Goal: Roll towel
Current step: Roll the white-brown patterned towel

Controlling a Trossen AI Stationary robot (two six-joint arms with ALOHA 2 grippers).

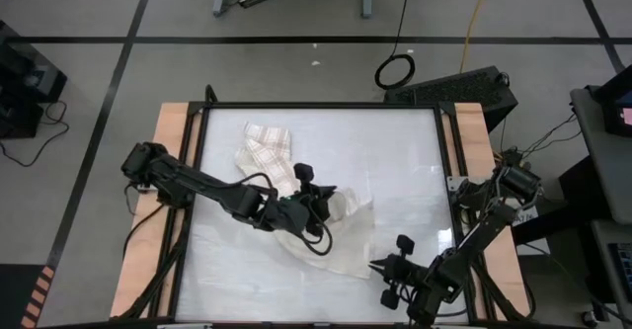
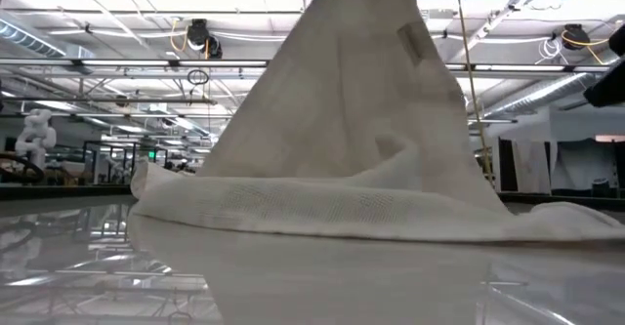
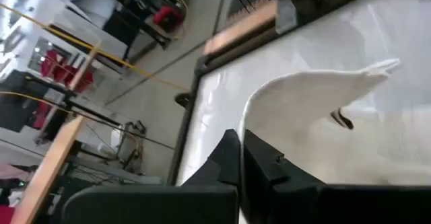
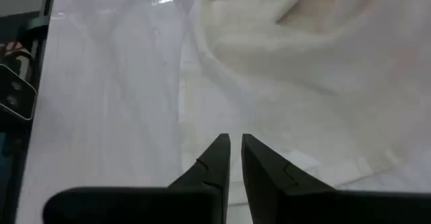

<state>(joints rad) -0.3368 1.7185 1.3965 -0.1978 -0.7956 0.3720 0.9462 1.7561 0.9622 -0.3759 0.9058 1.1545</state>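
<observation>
Item 1, towel (image 1: 296, 205): cream-white cloth with tan plaid stripes, crumpled on the white table (image 1: 395, 161). One plaid-faced part lies on the far side of the left pincer, toward the table's back edge; a plain pale part spreads on the near side of it, its corner reaching toward the right pincer. In the low view the towel (image 2: 342, 140) rises in a steep tent from a folded band lying on the table surface, the peak leaving the frame at the top.

Item 2, left pincer (image 1: 314, 193): over the middle of the table, directly above the towel, fingers pressed together. Its wrist view shows the dark fingers (image 3: 229, 160) side by side with a curved fold of cloth (image 3: 316, 96) just beyond the tips (whether fabric is actually caught between them cannot be told).

Item 3, right pincer (image 1: 378, 266): near the table's front right part, just beside the towel's near corner, apart from the left pincer. Its fingers (image 4: 217, 158) stand nearly together, a narrow gap between them with nothing in it; bunched cloth (image 4: 303, 42) lies ahead of the tips, flat pale cloth beneath them.
</observation>
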